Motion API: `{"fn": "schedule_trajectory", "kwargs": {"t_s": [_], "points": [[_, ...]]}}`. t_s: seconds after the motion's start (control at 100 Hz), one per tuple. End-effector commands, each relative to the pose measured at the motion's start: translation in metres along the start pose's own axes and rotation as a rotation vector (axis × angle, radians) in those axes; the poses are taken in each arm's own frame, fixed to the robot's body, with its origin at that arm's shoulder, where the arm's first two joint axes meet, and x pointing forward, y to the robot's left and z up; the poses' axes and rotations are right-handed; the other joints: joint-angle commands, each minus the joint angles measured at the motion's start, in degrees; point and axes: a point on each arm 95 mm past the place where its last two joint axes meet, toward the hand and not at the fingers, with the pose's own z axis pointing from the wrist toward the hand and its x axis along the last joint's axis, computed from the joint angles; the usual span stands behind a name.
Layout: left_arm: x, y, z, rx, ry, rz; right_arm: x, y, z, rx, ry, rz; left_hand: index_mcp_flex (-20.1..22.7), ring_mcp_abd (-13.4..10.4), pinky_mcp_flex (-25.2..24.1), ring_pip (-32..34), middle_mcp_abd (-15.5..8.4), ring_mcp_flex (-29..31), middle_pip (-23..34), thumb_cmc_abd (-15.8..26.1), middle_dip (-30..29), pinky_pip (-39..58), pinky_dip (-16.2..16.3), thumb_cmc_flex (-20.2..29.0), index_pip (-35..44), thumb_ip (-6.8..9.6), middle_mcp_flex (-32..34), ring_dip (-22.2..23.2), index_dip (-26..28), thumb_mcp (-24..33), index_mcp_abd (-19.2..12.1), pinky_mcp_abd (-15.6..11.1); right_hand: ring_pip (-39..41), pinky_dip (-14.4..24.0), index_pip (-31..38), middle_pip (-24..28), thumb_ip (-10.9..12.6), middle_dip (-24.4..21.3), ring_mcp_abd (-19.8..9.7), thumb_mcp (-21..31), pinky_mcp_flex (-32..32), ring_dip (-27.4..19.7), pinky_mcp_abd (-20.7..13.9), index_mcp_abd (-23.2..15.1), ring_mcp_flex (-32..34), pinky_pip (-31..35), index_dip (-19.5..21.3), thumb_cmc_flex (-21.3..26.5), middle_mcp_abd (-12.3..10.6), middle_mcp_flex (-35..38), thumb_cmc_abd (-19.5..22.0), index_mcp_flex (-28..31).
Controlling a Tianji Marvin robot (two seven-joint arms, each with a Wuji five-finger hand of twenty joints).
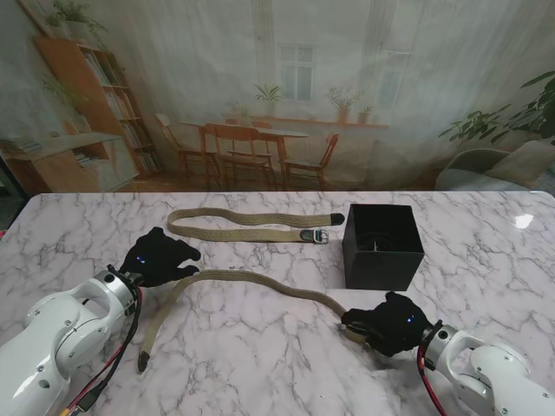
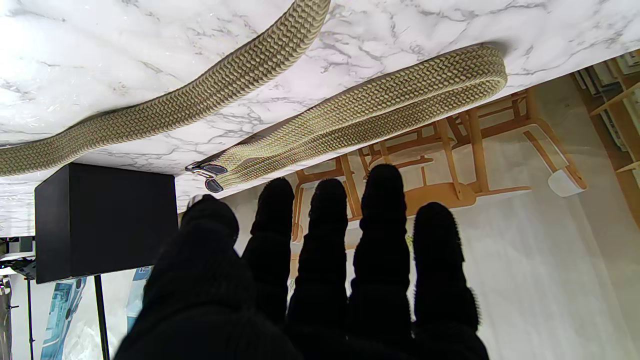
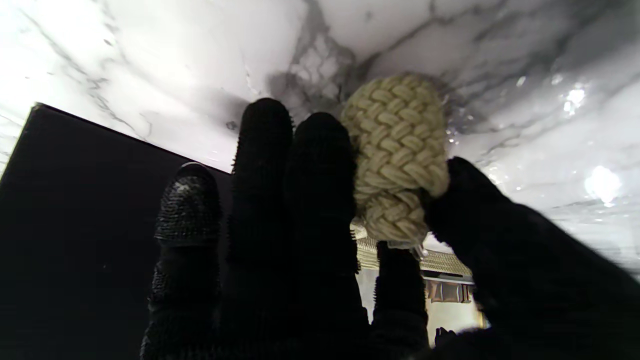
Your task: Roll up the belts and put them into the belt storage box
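Right hand (image 1: 388, 322) pinches belt (image 1: 251, 279) beside box (image 1: 381, 246).

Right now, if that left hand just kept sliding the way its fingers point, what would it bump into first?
Probably the folded belt lying farther from me. The left hand points across bare marble toward it, with the black box off to the right. Depth is uncertain.

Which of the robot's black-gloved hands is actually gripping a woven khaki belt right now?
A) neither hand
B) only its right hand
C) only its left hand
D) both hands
B: the right hand pinches the rolled end of the woven khaki belt between thumb and fingers, while the left hand hovers with fingers straight, closed on nothing.
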Motion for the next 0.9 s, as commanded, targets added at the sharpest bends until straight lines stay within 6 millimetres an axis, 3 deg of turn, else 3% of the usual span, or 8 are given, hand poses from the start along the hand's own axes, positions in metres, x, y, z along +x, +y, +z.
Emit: {"fn": "schedule_trajectory", "kwargs": {"t_s": [0.0, 0.12, 0.24, 0.34, 0.45, 0.57, 0.69, 0.89], "points": [[0.0012, 0.0019, 0.0002, -0.014, 0.001, -0.004, 0.0018, -0.0004, 0.0013, -0.006, 0.000, 0.015, -1.1, 1.0, -0.4, -0.5, 1.1, -0.1, 0.7, 1.8, 0.6, -1.4, -0.5, 1.3, -0.9, -0.26, 1.0, -0.4, -0.3, -0.6, 1.5, 1.9, 5.9, -1.0, 0.2, 6.5, 4.0, 0.3, -2.7, 6.8, 0.6, 1.2, 3.3, -10.3, 4.5, 0.9, 0.9, 9.9, -0.8, 3.4, 6.3, 0.5], [0.0008, 0.0020, -0.0003, -0.013, 0.000, -0.003, 0.0024, -0.0011, 0.0015, -0.008, -0.011, 0.038, -1.3, 1.1, -0.4, -0.5, 1.0, 0.0, 0.7, 1.6, 0.6, -1.3, -0.5, 1.6, -0.9, -0.21, 1.0, -0.3, -0.3, -0.5, 1.5, 1.9, 9.0, -1.5, 0.1, 7.9, 3.8, 0.7, -1.1, 6.3, 1.5, 1.3, 5.2, -9.6, 4.4, 1.1, 1.3, 11.4, 0.7, 3.5, 8.9, 1.4], [0.0006, 0.0021, -0.0007, -0.012, -0.002, -0.003, 0.0034, -0.0024, 0.0017, -0.004, -0.044, 0.064, -1.4, 1.0, -0.3, -0.5, 1.0, 0.1, 0.8, 1.5, 0.6, -1.3, -0.5, 1.8, -1.0, -0.24, 1.0, -0.3, -0.3, -0.5, 1.5, 1.8, 12.5, -2.4, 3.4, 9.7, 3.9, 0.2, -0.5, 6.9, 4.0, 0.7, 5.3, 10.7, 4.4, 2.4, 2.2, 8.8, 1.0, 3.5, 9.6, -4.9], [0.0005, 0.0021, -0.0007, -0.010, -0.002, -0.005, 0.0036, -0.0029, 0.0016, 0.000, -0.051, 0.067, -1.5, 1.1, -0.3, -0.5, 1.0, 0.0, 0.8, 1.7, 0.6, -1.3, -0.5, 1.9, -1.0, -0.26, 1.0, -0.3, -0.4, -0.5, 1.6, 1.8, 14.1, -3.1, 4.4, 10.9, 4.1, 0.2, 0.2, 6.9, 4.5, 0.7, 6.4, 8.0, 4.4, 2.5, 2.3, 9.4, 1.5, 3.5, 9.2, -4.7], [0.0005, 0.0022, -0.0005, -0.010, -0.002, -0.005, 0.0041, -0.0037, 0.0017, 0.007, -0.039, 0.067, -1.8, 1.1, -0.3, -0.5, 1.1, 0.0, 0.8, 1.8, 0.6, -1.3, -0.5, 2.0, -1.2, -0.27, 1.0, -0.3, -0.4, -0.6, 1.6, 1.8, 13.1, -3.8, 2.0, 10.5, 3.9, -0.4, 0.4, 5.0, 3.4, -0.6, 7.9, -8.7, 4.1, 1.9, 1.3, 11.5, 1.5, 3.4, 10.0, -0.7], [0.0005, 0.0024, -0.0006, -0.010, -0.002, -0.006, 0.0049, -0.0041, 0.0020, 0.015, -0.033, 0.066, -1.9, 1.0, -0.3, -0.5, 1.1, 0.0, 0.8, 1.9, 0.6, -1.3, -0.5, 2.2, -1.2, -0.28, 1.0, -0.3, -0.5, -0.6, 1.6, 1.8, 13.2, -3.9, 2.0, 10.8, 3.8, 0.1, 0.2, 4.6, 2.7, -0.6, 8.5, -11.7, 4.2, 1.5, 1.9, 12.1, 1.6, 3.4, 10.7, 7.6], [0.0004, 0.0025, -0.0005, -0.011, -0.002, -0.006, 0.0052, -0.0039, 0.0010, 0.049, -0.022, 0.069, -1.9, 1.1, -0.4, -0.5, 1.1, 0.0, 0.8, 2.0, 0.5, -1.3, -0.6, 2.1, -1.2, -0.31, 0.9, -0.3, -0.4, -0.6, 1.6, 1.8, 7.2, -3.3, 1.6, 6.2, 2.3, -0.9, -1.6, 2.7, 0.2, -2.1, 6.5, 11.4, 4.1, 0.7, 0.8, 3.1, -0.9, 3.4, 8.2, 16.3], [0.0007, 0.0026, 0.0002, -0.013, 0.000, -0.006, 0.0047, 0.0012, -0.0002, 0.051, 0.010, 0.020, -1.9, 1.1, -0.4, -0.5, 1.0, 0.0, 0.8, 2.1, 0.5, -1.3, -0.6, 2.1, -1.2, -0.32, 1.0, -0.3, -0.4, -0.7, 1.6, 1.8, -1.2, -1.7, 5.8, -2.0, 5.0, -2.5, -3.3, -5.0, -4.4, -0.8, 2.9, 15.3, -1.2, -0.8, 8.1, -14.5, -4.3, 2.2, 7.6, 18.6]]}}
